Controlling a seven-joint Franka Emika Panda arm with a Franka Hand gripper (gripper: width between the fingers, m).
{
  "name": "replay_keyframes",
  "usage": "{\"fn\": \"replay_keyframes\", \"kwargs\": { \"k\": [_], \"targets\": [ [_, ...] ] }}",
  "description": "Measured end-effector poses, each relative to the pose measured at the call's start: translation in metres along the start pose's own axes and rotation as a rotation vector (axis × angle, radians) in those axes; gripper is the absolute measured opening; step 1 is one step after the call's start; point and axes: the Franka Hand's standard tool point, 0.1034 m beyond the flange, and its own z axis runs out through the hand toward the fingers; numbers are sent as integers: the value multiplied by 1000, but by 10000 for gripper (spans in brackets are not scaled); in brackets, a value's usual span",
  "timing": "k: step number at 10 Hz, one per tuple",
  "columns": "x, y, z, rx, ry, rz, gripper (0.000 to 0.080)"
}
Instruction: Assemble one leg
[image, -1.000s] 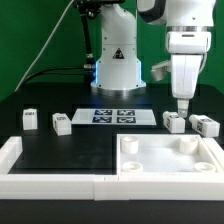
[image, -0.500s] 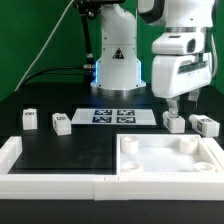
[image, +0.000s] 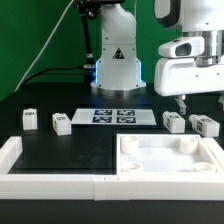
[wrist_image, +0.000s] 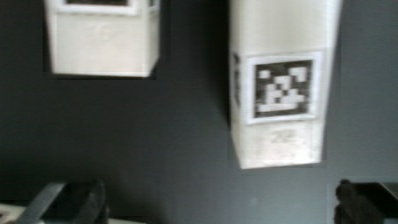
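Note:
Four small white legs with marker tags lie on the black table: two on the exterior view's left (image: 30, 120) (image: 62, 123) and two on its right (image: 174, 122) (image: 205, 125). My gripper (image: 200, 103) hovers above the right pair, open and empty. In the wrist view, one leg (wrist_image: 281, 85) lies lengthwise with its tag up and a second leg (wrist_image: 102, 40) lies beside it. Both are below my gripper (wrist_image: 214, 205), and the dark fingertips (wrist_image: 63, 200) stand wide apart, touching neither.
The large white tray-like piece (image: 170, 157) with corner holes lies in front of the right legs. The marker board (image: 112, 116) lies at the table's middle back, before the robot base (image: 117, 62). A white rail (image: 50, 182) borders the front and left edges.
The gripper has turned about its vertical axis, so the hand's broad side now faces the exterior camera. It has also come down a little above the right pair of legs.

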Motion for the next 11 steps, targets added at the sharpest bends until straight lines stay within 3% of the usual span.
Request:
{"fn": "replay_keyframes", "kwargs": {
  "k": [2, 4, 6, 8, 9, 11],
  "targets": [
    [-2, -8, 1, 6, -9, 17, 649],
    [-2, -7, 1, 3, -31, 20, 649],
    [-10, -1, 1, -25, -238, -6, 649],
    [0, -2, 7, -16, -387, -37, 649],
    [-6, -1, 9, -10, -496, -85, 649],
    [-3, -2, 12, 5, -724, -121, 649]
  ]
}}
